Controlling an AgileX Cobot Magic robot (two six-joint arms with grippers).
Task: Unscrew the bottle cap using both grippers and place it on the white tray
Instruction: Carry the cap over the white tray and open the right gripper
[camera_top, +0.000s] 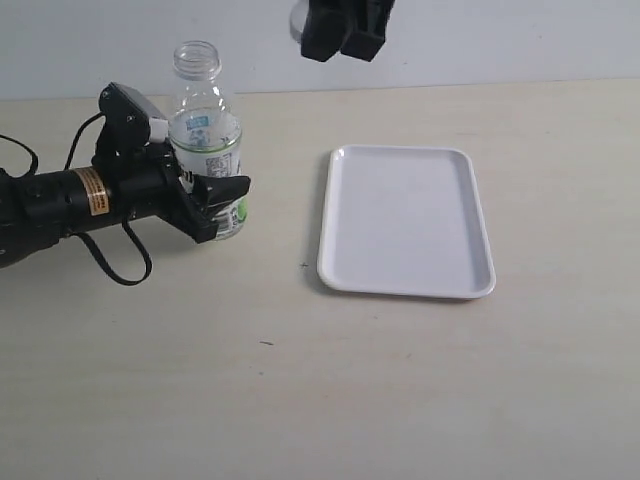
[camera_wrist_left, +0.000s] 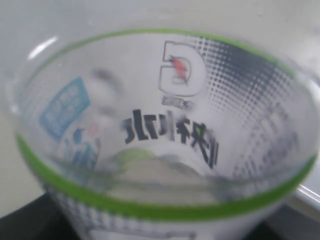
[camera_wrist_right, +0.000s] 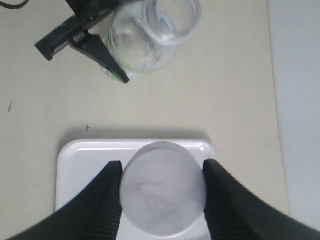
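Note:
The bottle (camera_top: 206, 130) stands upright at the left with its mouth open and no cap on it. My left gripper (camera_top: 215, 200) is shut around its labelled body, and the label (camera_wrist_left: 165, 125) fills the left wrist view. High at the top of the exterior view hangs my right gripper (camera_top: 345, 35), above the white tray (camera_top: 405, 220). It is shut on the round white bottle cap (camera_wrist_right: 162, 187), held between both fingers over the left side of the white tray (camera_wrist_right: 75, 165). The bottle (camera_wrist_right: 150, 35) shows beyond.
The tray lies flat on the beige table to the right of the bottle, with nothing on it. A black cable (camera_top: 115, 265) loops from the left arm onto the table. A pale wall (camera_top: 500, 40) runs behind the table's far edge.

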